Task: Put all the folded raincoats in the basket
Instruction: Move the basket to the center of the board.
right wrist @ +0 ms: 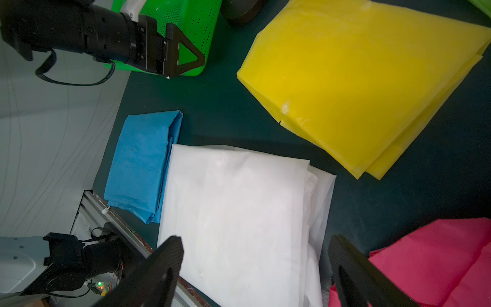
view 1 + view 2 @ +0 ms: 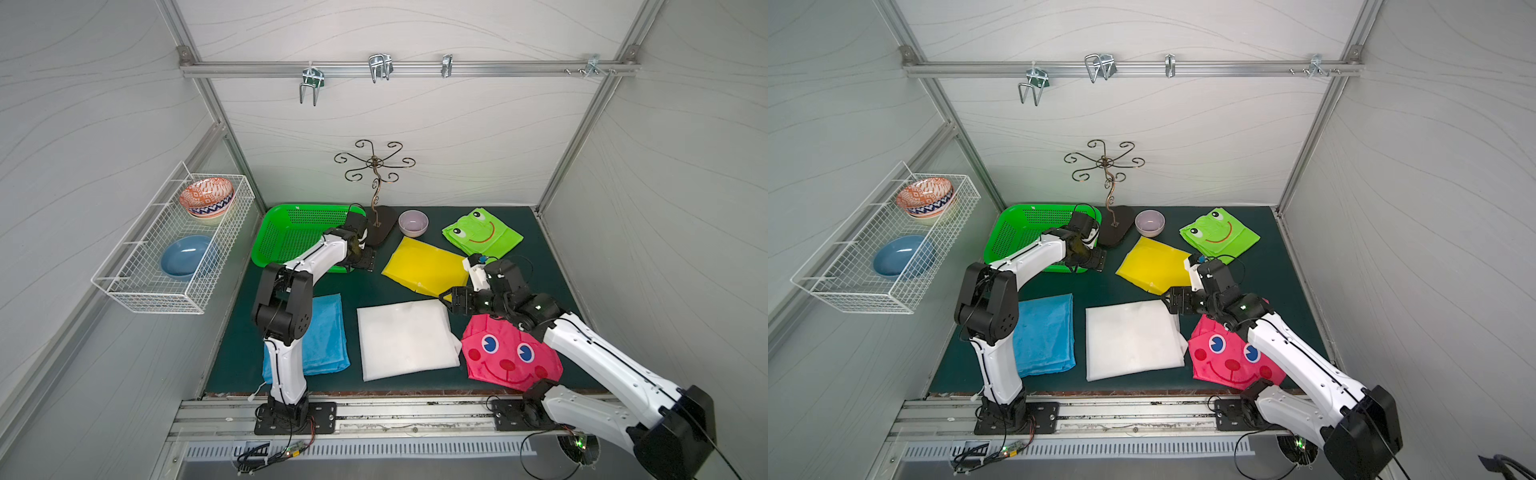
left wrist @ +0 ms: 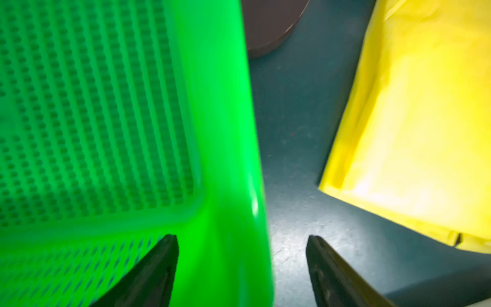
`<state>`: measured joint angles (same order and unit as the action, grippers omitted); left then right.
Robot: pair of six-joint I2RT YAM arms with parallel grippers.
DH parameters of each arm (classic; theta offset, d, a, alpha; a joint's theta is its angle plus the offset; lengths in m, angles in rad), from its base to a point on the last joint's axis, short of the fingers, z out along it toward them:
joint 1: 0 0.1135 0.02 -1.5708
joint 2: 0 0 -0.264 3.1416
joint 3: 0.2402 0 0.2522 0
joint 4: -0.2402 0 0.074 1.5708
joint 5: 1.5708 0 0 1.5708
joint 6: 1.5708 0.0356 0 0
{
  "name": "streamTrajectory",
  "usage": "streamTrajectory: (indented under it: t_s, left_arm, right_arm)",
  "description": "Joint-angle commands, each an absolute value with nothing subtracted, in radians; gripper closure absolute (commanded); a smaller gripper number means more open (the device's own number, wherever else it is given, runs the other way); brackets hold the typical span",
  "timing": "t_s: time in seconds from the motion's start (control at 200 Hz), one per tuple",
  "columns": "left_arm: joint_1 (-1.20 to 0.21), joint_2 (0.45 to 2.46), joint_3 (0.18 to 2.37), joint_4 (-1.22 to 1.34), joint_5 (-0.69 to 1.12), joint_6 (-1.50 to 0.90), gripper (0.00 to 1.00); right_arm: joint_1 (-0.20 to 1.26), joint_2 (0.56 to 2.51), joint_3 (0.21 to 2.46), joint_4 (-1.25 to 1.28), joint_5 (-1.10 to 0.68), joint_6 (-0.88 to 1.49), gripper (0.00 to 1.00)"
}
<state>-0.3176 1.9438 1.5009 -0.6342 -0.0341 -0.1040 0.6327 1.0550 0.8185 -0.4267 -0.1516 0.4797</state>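
Note:
The green basket (image 2: pixel 270 220) (image 2: pixel 1000 224) stands at the mat's back left, with nothing in it. My left gripper (image 2: pixel 365 264) (image 3: pixel 241 236) is open astride the rolled rim (image 3: pixel 231 133) at the near right corner, one finger inside and one over the mat. Several folded raincoats lie on the mat: yellow (image 2: pixel 424 266) (image 3: pixel 425 119) (image 1: pixel 358 79), white (image 2: pixel 405 340) (image 1: pixel 239 207), blue (image 2: pixel 328 332), pink (image 2: pixel 507 353) and frog-faced green (image 2: pixel 482 232). My right gripper (image 2: pixel 446 299) (image 1: pixel 256 238) hangs open over the white one's far right corner, holding nothing.
A metal mug tree (image 2: pixel 376 224) on a dark base and a small pale bowl (image 2: pixel 412 222) stand behind the yellow raincoat. A white wire rack (image 2: pixel 166 249) on the left wall holds bowls. Hooks hang from the rail (image 2: pixel 382 68) above.

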Motion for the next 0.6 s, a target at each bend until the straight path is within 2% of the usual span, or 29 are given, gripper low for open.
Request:
streamTrajectory:
  t_s: [0.0, 0.24, 0.41, 0.595]
  left_arm:
    - [-0.350, 1.916, 1.524, -0.696, -0.046, -0.174, 0.20]
    - [-0.387, 1.807, 1.443, -0.691, 0.037, -0.302, 0.20]
    - [-0.390, 1.760, 1.316, -0.644, 0.067, -0.333, 0.20]
    - [-0.398, 1.739, 1.279, -0.608, 0.120, -0.354, 0.19]
  right_arm:
    - [0.653, 1.083, 0.855, -0.418, -0.170, 0.507, 0.10]
    - [0.675, 1.128, 0.872, -0.415, -0.145, 0.538, 0.10]
    - [0.678, 1.159, 0.871, -0.401, -0.142, 0.572, 0.10]
    - [0.688, 1.190, 0.875, -0.382, -0.132, 0.592, 0.10]
